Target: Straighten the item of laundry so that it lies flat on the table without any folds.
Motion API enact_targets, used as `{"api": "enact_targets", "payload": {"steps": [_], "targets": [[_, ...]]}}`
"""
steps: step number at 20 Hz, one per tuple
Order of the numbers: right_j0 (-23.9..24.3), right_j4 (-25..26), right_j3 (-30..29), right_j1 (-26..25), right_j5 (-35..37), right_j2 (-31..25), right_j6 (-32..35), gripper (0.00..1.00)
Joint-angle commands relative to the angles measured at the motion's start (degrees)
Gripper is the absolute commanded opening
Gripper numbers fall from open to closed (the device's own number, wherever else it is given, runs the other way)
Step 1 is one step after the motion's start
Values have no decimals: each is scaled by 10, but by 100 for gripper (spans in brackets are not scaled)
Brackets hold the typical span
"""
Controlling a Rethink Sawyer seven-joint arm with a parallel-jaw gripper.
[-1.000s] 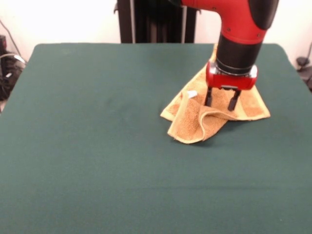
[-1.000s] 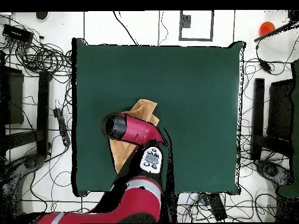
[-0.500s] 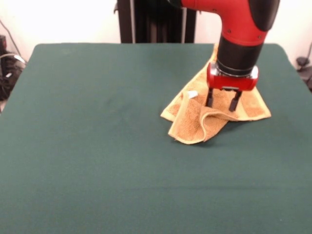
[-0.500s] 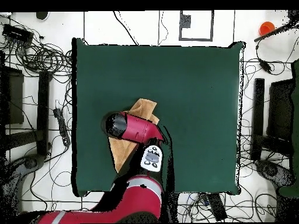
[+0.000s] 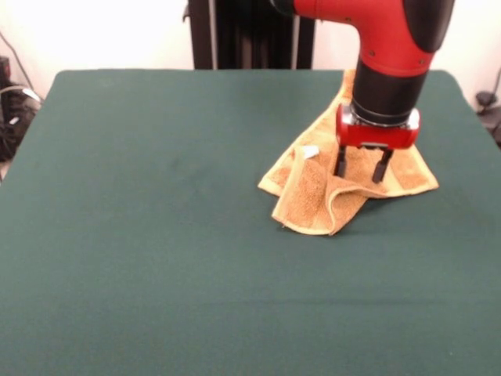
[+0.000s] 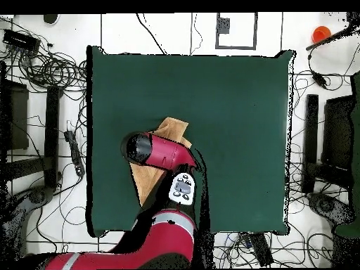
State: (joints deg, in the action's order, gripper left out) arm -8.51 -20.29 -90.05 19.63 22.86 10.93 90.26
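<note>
The golden-orange towel (image 5: 313,196) lies crumpled on the dark green table (image 5: 156,235), right of the middle in the front view. Its near part is folded over in a raised ridge, and a small white label (image 5: 309,151) shows on top. My gripper (image 5: 361,168) is open, its two dark fingers standing on the towel just behind the ridge, nothing between them. In the overhead view the arm (image 6: 160,153) covers most of the towel (image 6: 173,129); only a far corner and a near strip show, and the gripper is hidden.
The robot's pedestal (image 5: 250,35) stands behind the table's far edge. Cables and equipment (image 6: 42,63) lie on the floor around the table. An orange object (image 6: 320,33) sits off the table at one corner.
My gripper has shifted slightly to the right in the front view, and the towel's folded ridge has moved a little with it.
</note>
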Motion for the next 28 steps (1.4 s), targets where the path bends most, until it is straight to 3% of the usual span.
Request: {"api": "enact_targets", "payload": {"steps": [1, 28], "targets": [[-15, -32, 50, -31, 13, -88, 124, 100], [-8, -46, 51, -28, 30, -120, 125, 100]]}}
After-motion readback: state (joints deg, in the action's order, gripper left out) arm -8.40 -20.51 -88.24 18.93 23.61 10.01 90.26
